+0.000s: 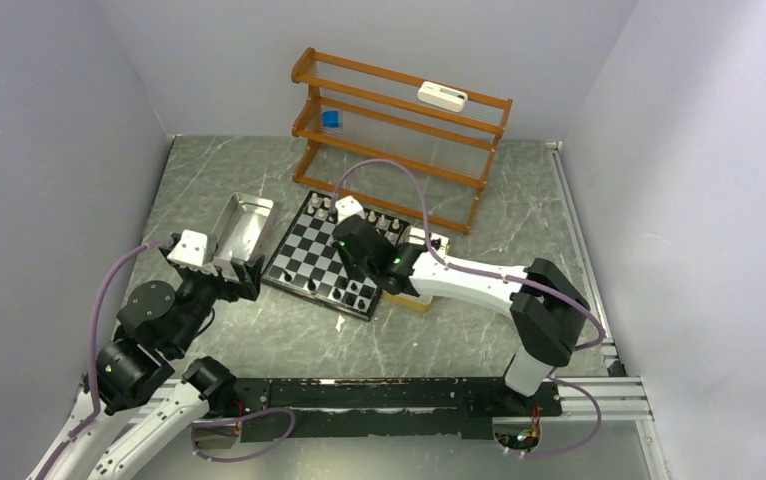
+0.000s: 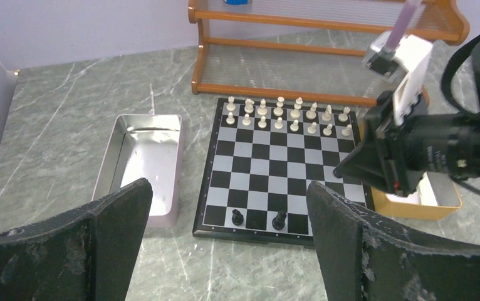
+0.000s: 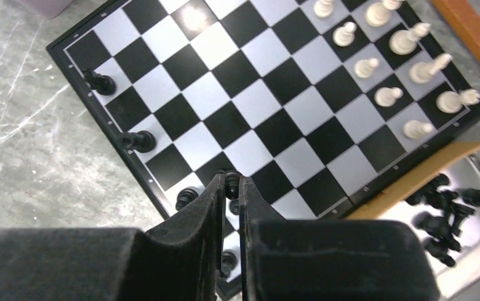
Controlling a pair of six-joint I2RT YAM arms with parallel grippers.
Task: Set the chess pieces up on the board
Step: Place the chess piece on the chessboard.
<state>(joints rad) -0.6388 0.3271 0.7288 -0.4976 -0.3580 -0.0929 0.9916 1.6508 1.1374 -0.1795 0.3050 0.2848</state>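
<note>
The checkered board (image 1: 311, 250) lies mid-table and shows in the left wrist view (image 2: 269, 169) and right wrist view (image 3: 269, 100). White pieces (image 2: 287, 116) fill its two far rows. A few black pieces (image 3: 138, 142) stand along its near edge. My right gripper (image 3: 231, 180) is shut on a small black piece (image 3: 231, 179), held just above the board's near right squares; it also shows in the top view (image 1: 351, 247). My left gripper (image 2: 228, 207) is open and empty, hovering left of the board, near the tray (image 1: 242, 228).
A shiny metal tray (image 2: 140, 160) lies left of the board. A tan box (image 3: 450, 207) with more black pieces sits at the board's right. A wooden rack (image 1: 399, 130) stands behind the board.
</note>
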